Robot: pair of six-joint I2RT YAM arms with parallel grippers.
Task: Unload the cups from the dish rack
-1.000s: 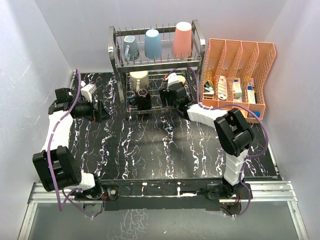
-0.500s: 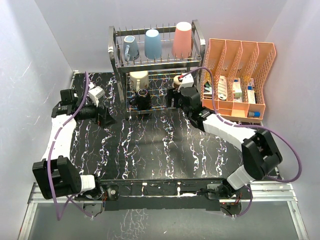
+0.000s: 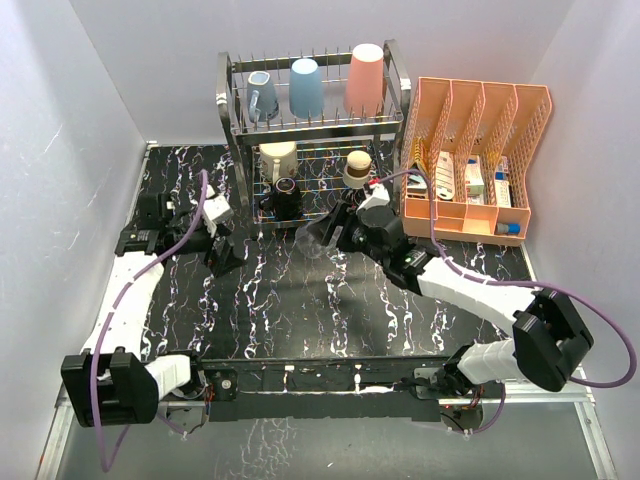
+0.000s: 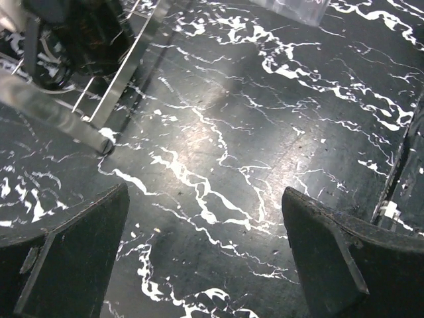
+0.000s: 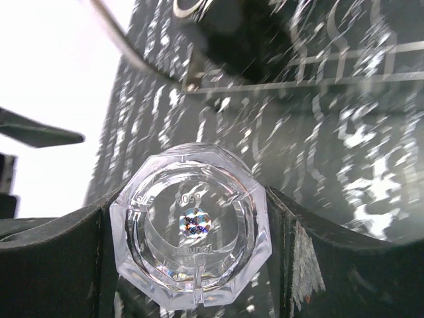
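Observation:
The silver dish rack [image 3: 232,110] stands at the back of the table. Its upper tier holds a grey-blue mug [image 3: 262,95], a light-blue tumbler [image 3: 306,87] and a salmon-pink tumbler [image 3: 365,78]. On the lower tier are a cream cup [image 3: 277,157], a dark mug [image 3: 285,197] and a brownish cup [image 3: 358,168]. My right gripper [image 3: 330,236] is shut on a clear glass [image 5: 191,225], held sideways over the table in front of the rack. Over the table left of the rack's front corner [image 4: 99,116], my left gripper [image 3: 228,256] is open and holds nothing.
An orange slotted organizer [image 3: 475,120] with small boxes stands right of the rack. The table top [image 3: 300,310] is black with white veins. White walls close in the left, back and right sides.
My right arm has drawn back out of the rack's lower tier toward the table's middle, carrying the clear glass. My left arm has moved right and nearer the rack's front.

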